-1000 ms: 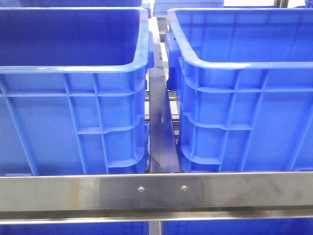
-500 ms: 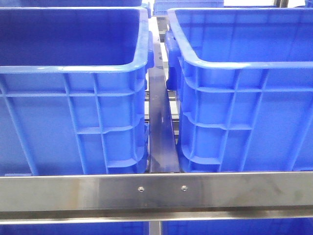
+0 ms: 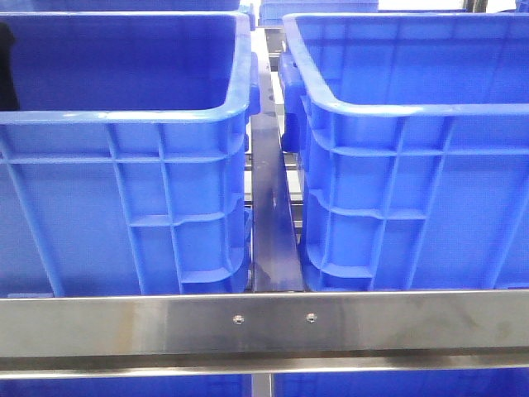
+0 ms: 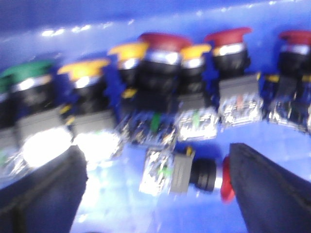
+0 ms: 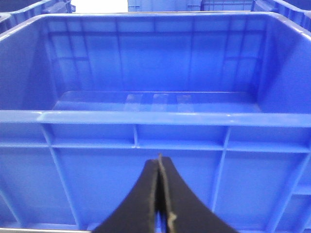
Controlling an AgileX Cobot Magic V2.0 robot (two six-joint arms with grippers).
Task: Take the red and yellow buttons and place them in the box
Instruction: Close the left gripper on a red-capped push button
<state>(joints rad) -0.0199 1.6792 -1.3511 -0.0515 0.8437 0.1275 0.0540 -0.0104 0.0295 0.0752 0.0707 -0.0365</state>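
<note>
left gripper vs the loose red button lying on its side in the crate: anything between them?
Nothing visible. The left gripper is open, its fingers on either side of the lying red button, with only bare blue floor between. The row of upright buttons stands beyond it. The picture is blurred.

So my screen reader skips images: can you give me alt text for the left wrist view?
The open left gripper hovers over a red button lying on its side on a blue floor. Behind it stands a blurred row of red, yellow and green buttons.
</note>
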